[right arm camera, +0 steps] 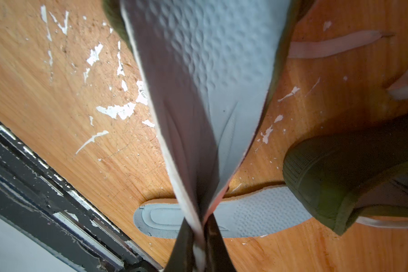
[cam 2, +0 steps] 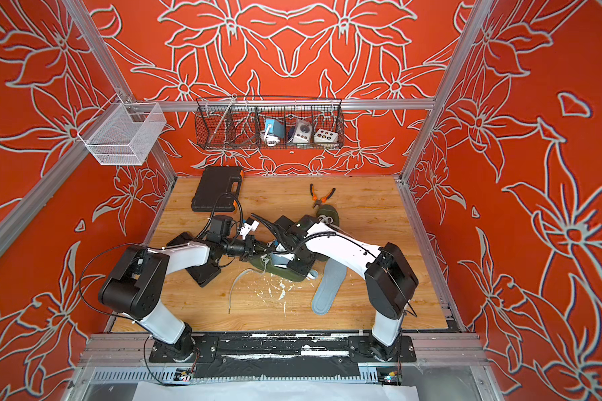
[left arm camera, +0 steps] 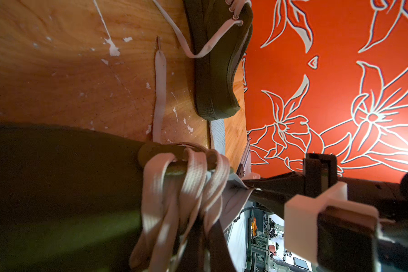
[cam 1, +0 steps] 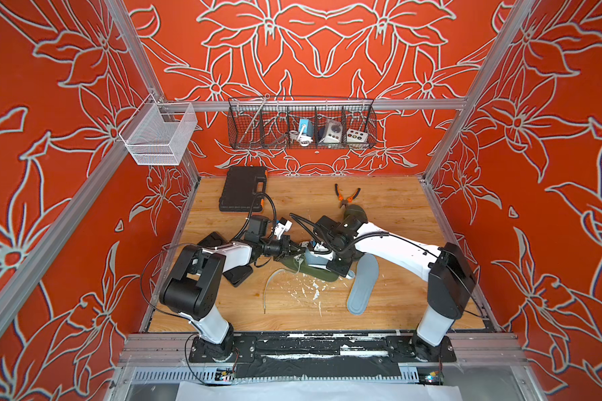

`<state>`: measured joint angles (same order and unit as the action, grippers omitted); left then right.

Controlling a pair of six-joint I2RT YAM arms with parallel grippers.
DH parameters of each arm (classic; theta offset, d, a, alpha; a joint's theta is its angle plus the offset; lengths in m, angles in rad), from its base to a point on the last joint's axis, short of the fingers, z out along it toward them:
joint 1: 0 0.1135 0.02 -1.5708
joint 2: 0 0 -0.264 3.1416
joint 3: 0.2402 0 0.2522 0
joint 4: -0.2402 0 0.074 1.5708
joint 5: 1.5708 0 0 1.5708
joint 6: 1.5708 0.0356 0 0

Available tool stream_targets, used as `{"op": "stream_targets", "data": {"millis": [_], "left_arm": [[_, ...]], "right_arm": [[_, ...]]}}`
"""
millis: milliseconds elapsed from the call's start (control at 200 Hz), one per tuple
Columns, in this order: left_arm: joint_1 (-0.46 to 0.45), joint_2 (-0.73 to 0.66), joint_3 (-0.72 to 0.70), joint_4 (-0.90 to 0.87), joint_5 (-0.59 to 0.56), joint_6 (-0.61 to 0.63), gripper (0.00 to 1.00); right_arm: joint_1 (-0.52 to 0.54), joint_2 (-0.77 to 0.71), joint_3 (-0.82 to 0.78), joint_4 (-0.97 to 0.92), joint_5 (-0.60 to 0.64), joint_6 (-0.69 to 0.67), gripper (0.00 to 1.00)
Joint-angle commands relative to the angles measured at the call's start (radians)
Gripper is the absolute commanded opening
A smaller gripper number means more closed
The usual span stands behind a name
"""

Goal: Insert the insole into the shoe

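Your left claw (cam 1: 294, 248) is shut on the green shoe (cam 1: 313, 270) in the middle of the wooden surface (cam 1: 397, 215). It grips up by the laces (left arm camera: 181, 188). The view there is dark and crowded, so it may be the tongue or the edge that it pinches.

Your right claw (right arm camera: 199, 232) is closed tight on one end of the grey insole (right arm camera: 210, 70). The insole is bent into a fold where the claw squeezes it. Its other end goes up to the shoe's opening, and how far it is inside you cannot see.

A second grey insole (cam 1: 364, 284) lies flat on the surface, just beside the shoe, on your right arm's side. A second green shoe (cam 1: 357, 210) sits farther back, partly under your right arm, with one end right at the flat insole. A pair of pliers (cam 1: 346, 196) with orange on them lies just behind that shoe. A black case (cam 1: 244, 189) lies in the back corner on your left arm's side. One long lace (cam 1: 268, 288) trails from the held shoe across the surface toward the front.
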<state>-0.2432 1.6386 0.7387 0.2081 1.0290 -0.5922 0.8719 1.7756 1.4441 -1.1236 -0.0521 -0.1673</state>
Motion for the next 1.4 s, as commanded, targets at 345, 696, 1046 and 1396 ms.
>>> {"op": "stream_targets", "data": {"millis": [345, 696, 1046, 1396], "left_arm": [[-0.012, -0.033, -0.003, 0.055, 0.034, -0.018, 0.0], [-0.013, -0.029, -0.018, 0.098, 0.039, -0.055, 0.0], [-0.004, -0.048, -0.029, 0.134, 0.024, -0.114, 0.0], [-0.004, -0.059, -0.073, 0.164, 0.015, -0.132, 0.0]], "right_arm": [[0.006, 0.166, 0.225, 0.026, -0.053, -0.036, 0.0], [0.006, 0.225, 0.288, -0.026, -0.096, 0.108, 0.0], [0.012, 0.188, 0.255, -0.07, -0.123, 0.316, 0.0], [0.015, 0.326, 0.416, -0.059, -0.144, 0.344, 0.0]]}}
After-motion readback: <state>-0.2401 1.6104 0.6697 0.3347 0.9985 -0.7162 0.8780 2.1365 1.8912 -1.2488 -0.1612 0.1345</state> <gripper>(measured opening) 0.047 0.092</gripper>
